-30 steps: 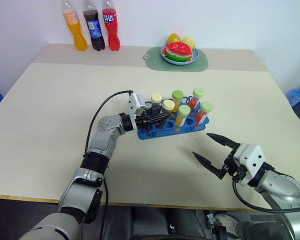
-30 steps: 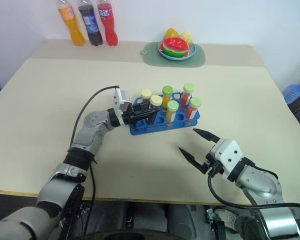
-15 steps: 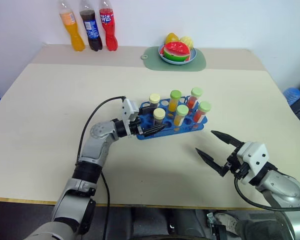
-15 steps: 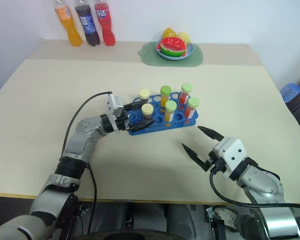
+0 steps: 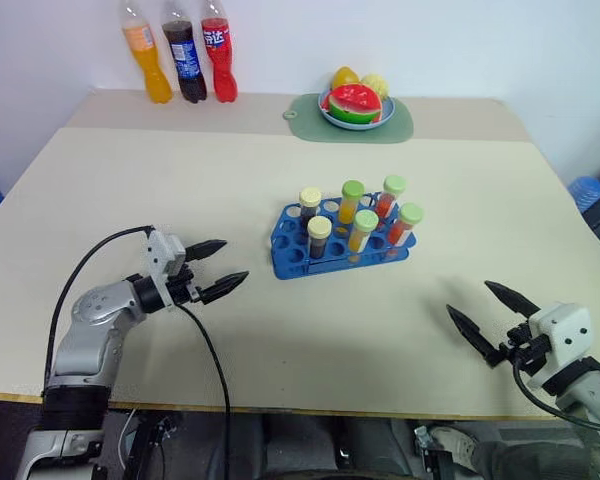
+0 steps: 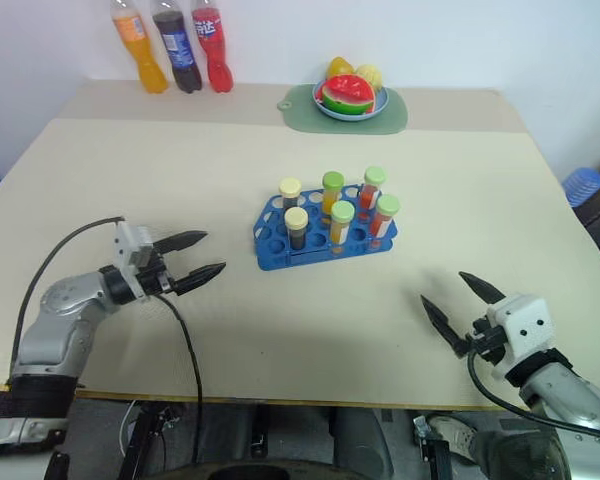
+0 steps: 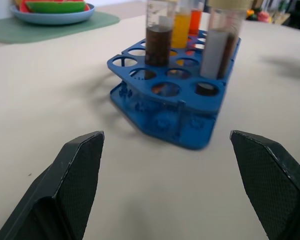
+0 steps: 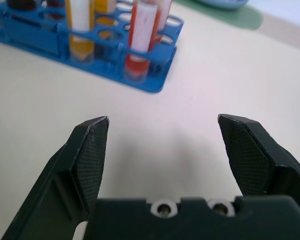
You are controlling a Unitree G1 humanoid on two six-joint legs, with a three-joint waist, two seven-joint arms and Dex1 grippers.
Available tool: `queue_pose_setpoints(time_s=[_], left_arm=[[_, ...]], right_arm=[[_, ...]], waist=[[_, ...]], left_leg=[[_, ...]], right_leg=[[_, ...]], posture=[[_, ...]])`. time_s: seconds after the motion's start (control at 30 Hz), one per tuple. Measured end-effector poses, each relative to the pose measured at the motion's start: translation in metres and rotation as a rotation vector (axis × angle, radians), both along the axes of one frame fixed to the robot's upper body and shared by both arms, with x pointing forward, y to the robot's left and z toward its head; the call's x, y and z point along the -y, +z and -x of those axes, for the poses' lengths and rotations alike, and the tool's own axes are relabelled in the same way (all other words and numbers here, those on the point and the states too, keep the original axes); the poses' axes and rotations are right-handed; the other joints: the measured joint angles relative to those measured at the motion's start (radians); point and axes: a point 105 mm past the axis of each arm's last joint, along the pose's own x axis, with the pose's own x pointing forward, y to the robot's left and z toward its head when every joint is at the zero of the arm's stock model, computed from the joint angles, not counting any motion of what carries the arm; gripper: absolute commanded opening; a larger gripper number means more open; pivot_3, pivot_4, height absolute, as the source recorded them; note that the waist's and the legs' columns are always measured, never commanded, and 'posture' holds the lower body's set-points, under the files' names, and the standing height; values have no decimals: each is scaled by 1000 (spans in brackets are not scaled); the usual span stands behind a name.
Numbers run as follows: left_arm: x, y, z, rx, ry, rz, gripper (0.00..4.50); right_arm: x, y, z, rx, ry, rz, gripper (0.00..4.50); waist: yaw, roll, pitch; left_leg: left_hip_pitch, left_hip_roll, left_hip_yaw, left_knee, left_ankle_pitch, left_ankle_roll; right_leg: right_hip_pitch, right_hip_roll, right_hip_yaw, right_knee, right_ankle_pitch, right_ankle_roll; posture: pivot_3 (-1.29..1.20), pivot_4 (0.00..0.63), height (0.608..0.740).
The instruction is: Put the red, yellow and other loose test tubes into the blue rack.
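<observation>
Blue plastic, the test tube rack (image 5: 342,237) sits upright near the middle of the tan table (image 5: 120,200), and six capped tubes stand in it: a dark one with a cream cap (image 5: 318,238) in the near row, another cream-capped one (image 5: 309,205) behind it, two yellow-orange ones with green caps (image 5: 363,231), and two red ones with green caps (image 5: 405,225) at the right end. No loose tube is to be seen lying on the table, so the task looks finished or very nearly so.

Both arms sit well apart from the rack. The left gripper (image 5: 217,280) is spread wide and empty, level over the table to the rack's left. The right gripper (image 5: 490,315) is likewise parted and holds nothing, near the table's front edge on the right.

The step in hand reads as pulling clear after placing a tube. Doing it well means keeping both sets of fingers parted and level, well off the rack's wall so nothing tips, and checking the open holes at the rack's left end before settling.
</observation>
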Motion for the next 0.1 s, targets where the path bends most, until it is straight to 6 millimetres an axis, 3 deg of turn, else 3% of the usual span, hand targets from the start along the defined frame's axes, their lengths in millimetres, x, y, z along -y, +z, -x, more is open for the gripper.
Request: queue_pose_setpoints(time_s=[0.1], left_arm=[[-4, 2, 8, -20, 16, 3, 4156]], right_arm=[[6, -1, 7, -16, -17, -7, 3865]], waist=[[0, 0, 0]], left_leg=[[0, 0, 0, 0, 0, 0]], right_leg=[[0, 0, 0, 0, 0, 0]], posture=[[0, 150, 740]])
